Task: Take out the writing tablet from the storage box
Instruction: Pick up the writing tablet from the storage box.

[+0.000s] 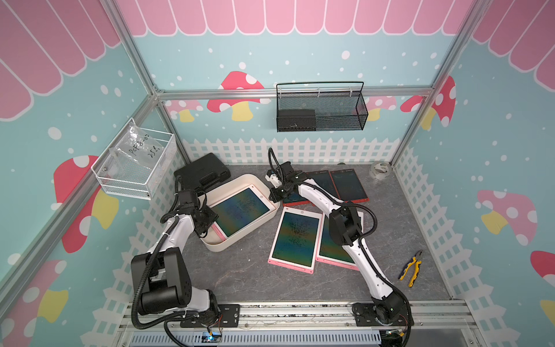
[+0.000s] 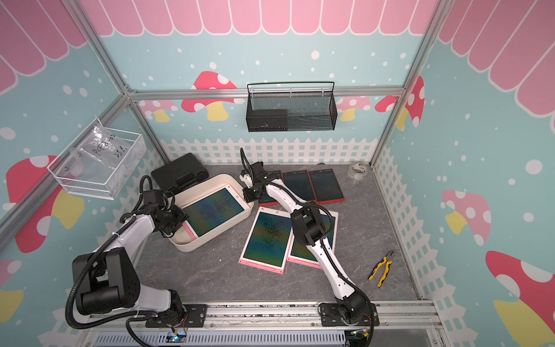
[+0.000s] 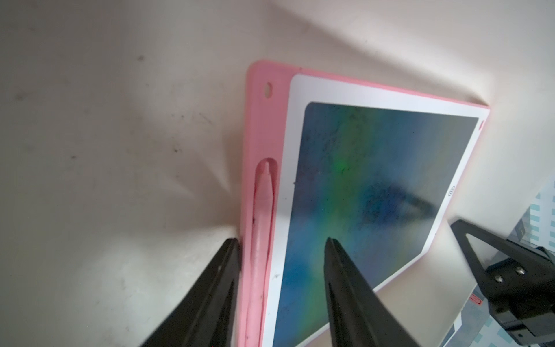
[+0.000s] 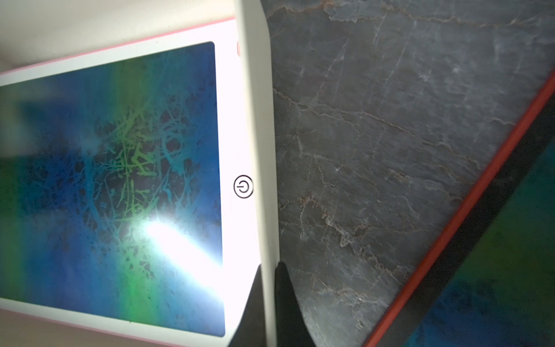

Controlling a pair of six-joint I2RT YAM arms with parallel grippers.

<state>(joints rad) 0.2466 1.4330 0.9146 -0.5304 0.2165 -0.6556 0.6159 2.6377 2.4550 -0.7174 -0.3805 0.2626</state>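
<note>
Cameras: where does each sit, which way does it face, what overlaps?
Top views: high over the robot's base edge, looking down at the grey marble tabletop; left arm to left claw, right arm to right claw show.
Left wrist: behind the left claw, looking into the cream-white plastic storage box at the pink-framed writing tablet; both fingers show.
Right wrist: behind the right claw, whose fingers pinch the box wall; tablet one side, tabletop the other.
Shared: both wrist views show that tablet and box.

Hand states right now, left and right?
Left hand: straddling the writing tablet's pink edge; closing, not yet clamped.
Right hand: closed on the storage box wall.
</note>
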